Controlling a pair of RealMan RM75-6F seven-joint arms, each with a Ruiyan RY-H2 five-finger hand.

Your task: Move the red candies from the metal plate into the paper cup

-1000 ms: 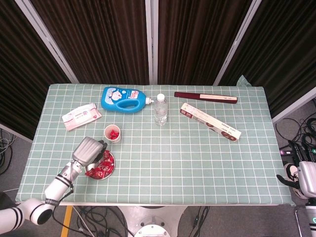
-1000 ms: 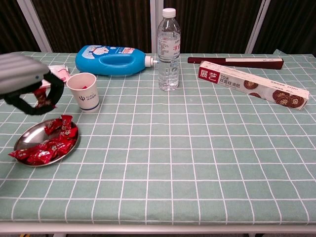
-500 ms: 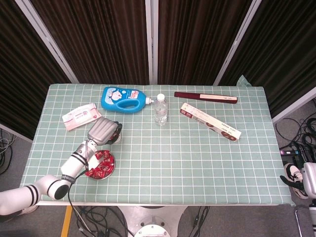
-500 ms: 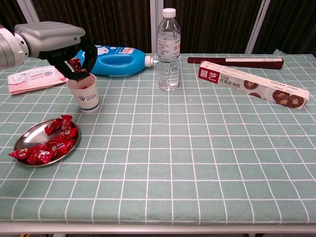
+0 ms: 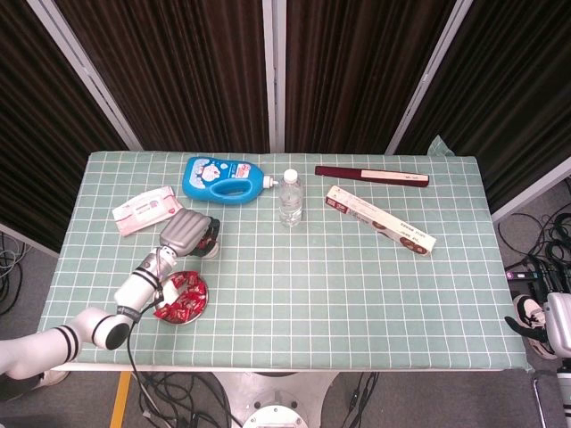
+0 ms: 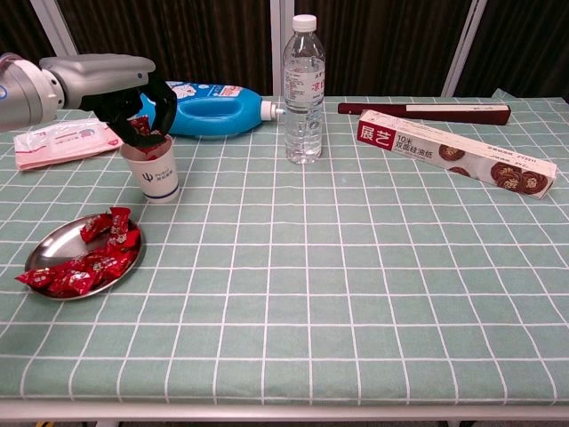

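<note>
since half a second ago the left hand (image 6: 124, 93) has sunk a little, so the red candy (image 6: 142, 127) pinched in its fingers (image 6: 158, 105) now sits right at the mouth of the paper cup (image 6: 151, 169), not yet let go. nearer than the fingers, the metal plate (image 6: 40, 253) holds a good pile of red candies (image 6: 89, 262), so most of the job seems left. the right hand (image 5: 546, 325) shows only at the head view's edge, and i cannot tell how its fingers lie.

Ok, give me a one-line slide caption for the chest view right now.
Left hand holds a red candy over the paper cup; more candies wait on the metal plate.
</note>
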